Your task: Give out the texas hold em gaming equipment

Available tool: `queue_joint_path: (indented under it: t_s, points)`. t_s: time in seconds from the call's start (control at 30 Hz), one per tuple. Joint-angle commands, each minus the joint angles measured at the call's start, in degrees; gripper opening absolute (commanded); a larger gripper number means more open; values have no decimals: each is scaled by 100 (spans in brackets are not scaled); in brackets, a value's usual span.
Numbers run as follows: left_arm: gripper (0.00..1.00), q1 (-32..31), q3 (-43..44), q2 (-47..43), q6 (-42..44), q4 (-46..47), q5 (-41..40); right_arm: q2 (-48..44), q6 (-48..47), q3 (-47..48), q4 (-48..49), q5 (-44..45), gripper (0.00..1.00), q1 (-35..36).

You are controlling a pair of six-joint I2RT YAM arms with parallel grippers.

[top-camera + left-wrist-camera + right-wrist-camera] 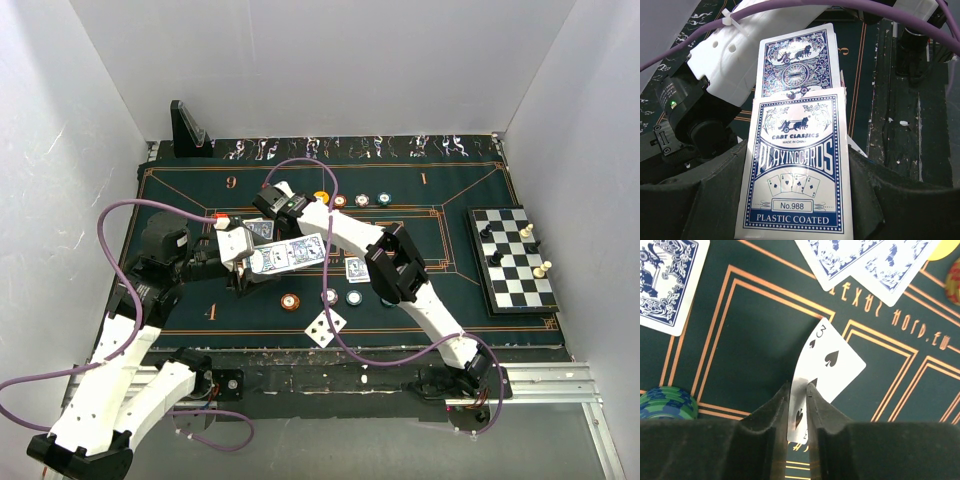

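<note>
Left wrist view, closest to lens: left hand (795,200), black fingers (705,210) clamped on both sides of a blue-and-white playing-card box (797,165) printed PLAYING CARDS / PLASTIC COATED. A stack of blue-backed cards (795,60) pokes out of the box's far end. In the top view the box is held over the left-centre of the table, far end pointing right, toward the right arm.

Right hand (799,390): jaws narrow, pinching a white three-of-spades card (832,365) by one end, face toward the wrist camera, slanting out over the dark green felt table (765,330). Can't tell if its far corner touches the felt.

Around it in the right wrist view:
- single blue-backed playing card (665,280) flat, top left
- two overlapping blue-backed cards (865,260) at top
- teal-and-blue chip stack (665,402) low left, near the left finger
- yellow chip edge (940,247) and red chip edge (955,280) at the right border

Top view:
- row of four round chips (360,199) at far centre
- orange chip (290,301), white-pink chip (330,296) and teal chip (354,297) in a line on the near side
- face-up white cards (325,327) just nearer than those
- black-and-white chessboard (515,258) with pieces at right
- black wedge stand (188,128) in the far-left corner
</note>
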Motion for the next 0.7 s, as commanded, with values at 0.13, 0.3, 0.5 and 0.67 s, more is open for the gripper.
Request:
queue_joint_path:
  t_s: [0.13, 0.3, 0.5, 0.67]
  points:
    - [0, 23, 189, -77, 34, 46, 86, -23, 246, -252, 194, -980, 60, 36]
    - [0, 23, 180, -85, 51, 46, 86, -268, 255, -498, 458, -1516, 70, 19]
    - [0, 23, 180, -94, 86, 46, 42, -918, 536, -885, 854, -2465, 72, -139]
    - [0, 23, 154, -94, 113, 54, 33, -1735, 782, -1561, 1135, -3221, 72, -552]
